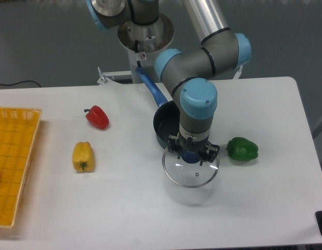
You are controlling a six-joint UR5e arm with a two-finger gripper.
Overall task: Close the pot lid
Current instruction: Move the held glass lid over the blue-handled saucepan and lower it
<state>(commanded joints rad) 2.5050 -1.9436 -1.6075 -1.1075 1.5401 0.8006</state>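
Observation:
The dark blue pot (165,126) stands near the table's middle, its long blue handle (150,88) pointing to the back. My gripper (190,155) is shut on the blue knob of the glass lid (190,169). The lid hangs level a little above the table, just in front of and to the right of the pot, with its shadow on the table below. The arm's wrist hides the pot's right side.
A green pepper (242,149) lies right of the lid. A red pepper (97,116) and a yellow pepper (83,156) lie to the left. A yellow basket (15,156) sits at the left edge of the table.

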